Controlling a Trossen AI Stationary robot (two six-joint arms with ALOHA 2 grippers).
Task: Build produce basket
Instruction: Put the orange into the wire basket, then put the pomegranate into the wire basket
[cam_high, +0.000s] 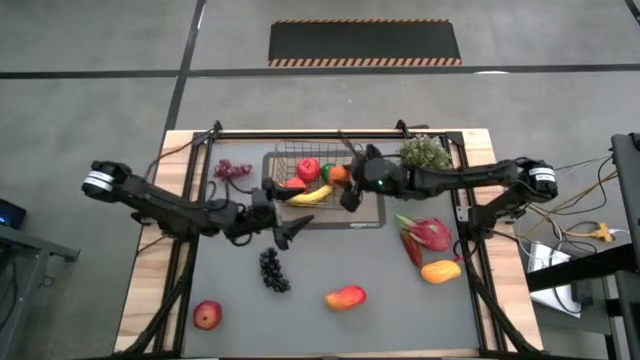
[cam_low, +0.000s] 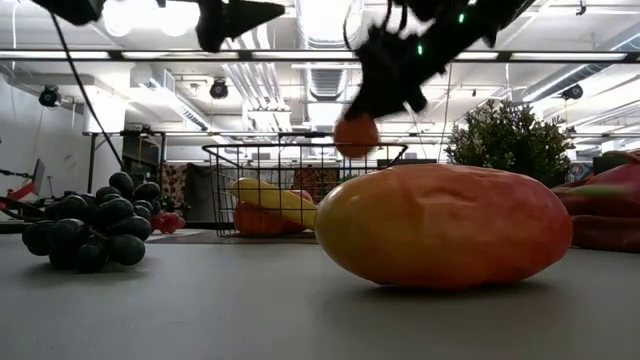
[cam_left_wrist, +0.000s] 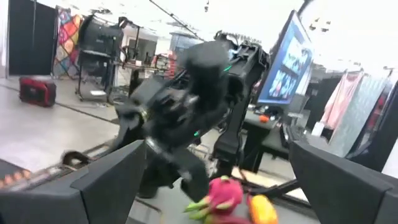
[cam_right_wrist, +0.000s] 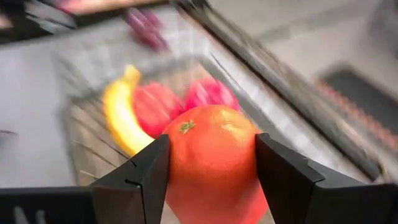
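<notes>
**Orange held over the basket**

The right gripper (cam_right_wrist: 211, 171) clamps an orange (cam_right_wrist: 213, 155) between its two fingers and holds it above the wire basket (cam_high: 290, 160), near the basket's right end. In the low view the orange (cam_low: 356, 136) hangs in the air just over the basket's rim (cam_low: 300, 148).

Inside the basket lie a yellow banana (cam_high: 308, 196), a red apple (cam_high: 309, 170) and another red fruit (cam_high: 295, 184). The basket sits at the back of the table's grey mat (cam_high: 400, 320), beside a bushy green plant (cam_high: 425, 153).

The left gripper (cam_high: 287, 236) hovers in front of the basket, above the mat, with its fingers spread wide and nothing between them.

Still out on the mat are dark grapes (cam_high: 273, 269) just in front of the left gripper, a red apple (cam_high: 207, 316) near the front left corner, a mango (cam_high: 346, 297) at the front middle, a second mango (cam_high: 441, 270) on the right, and a pink dragon fruit (cam_high: 427, 235) beside it. A reddish grape bunch (cam_high: 232, 169) lies left of the basket.
</notes>
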